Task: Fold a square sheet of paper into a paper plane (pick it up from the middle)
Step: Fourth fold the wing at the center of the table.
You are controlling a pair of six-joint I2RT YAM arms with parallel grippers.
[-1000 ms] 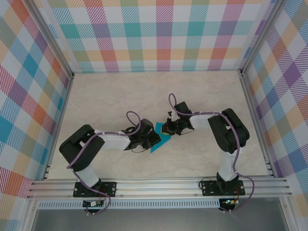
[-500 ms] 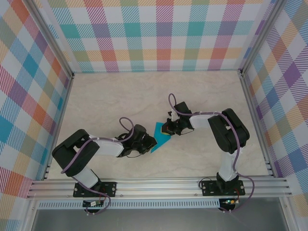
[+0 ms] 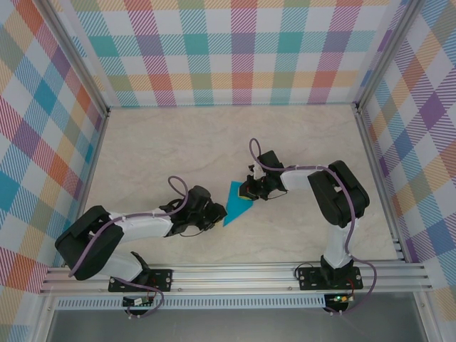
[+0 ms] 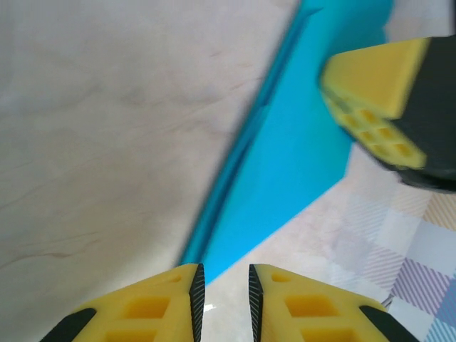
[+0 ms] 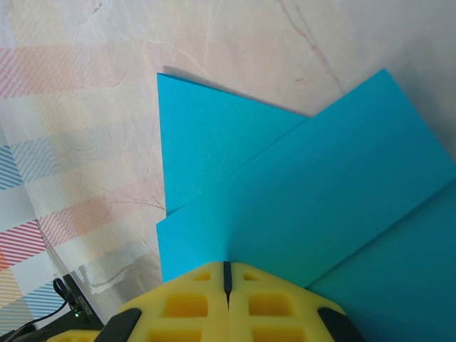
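Note:
The square sheet of paper (image 3: 233, 202) lies folded on the table as a teal pointed shape with overlapping layers (image 5: 285, 185). My right gripper (image 3: 246, 191) is shut, and its closed tips (image 5: 228, 265) rest on the paper's upper right part. In the left wrist view the paper (image 4: 299, 157) lies ahead with a raised fold along its left edge, and the right gripper's yellow finger (image 4: 377, 78) sits on it. My left gripper (image 3: 218, 212) stands just off the paper's lower left corner. It (image 4: 222, 274) is slightly open, with nothing between the pads.
The marble-look tabletop (image 3: 178, 149) is walled by checked panels (image 3: 235, 50) at the back and both sides. An aluminium rail (image 3: 235, 274) runs along the near edge by the arm bases. Bare table lies behind the paper and to its far left.
My left arm has drawn back to the lower left, off the paper, and its jaws have parted a little. The right gripper and the paper have stayed in place.

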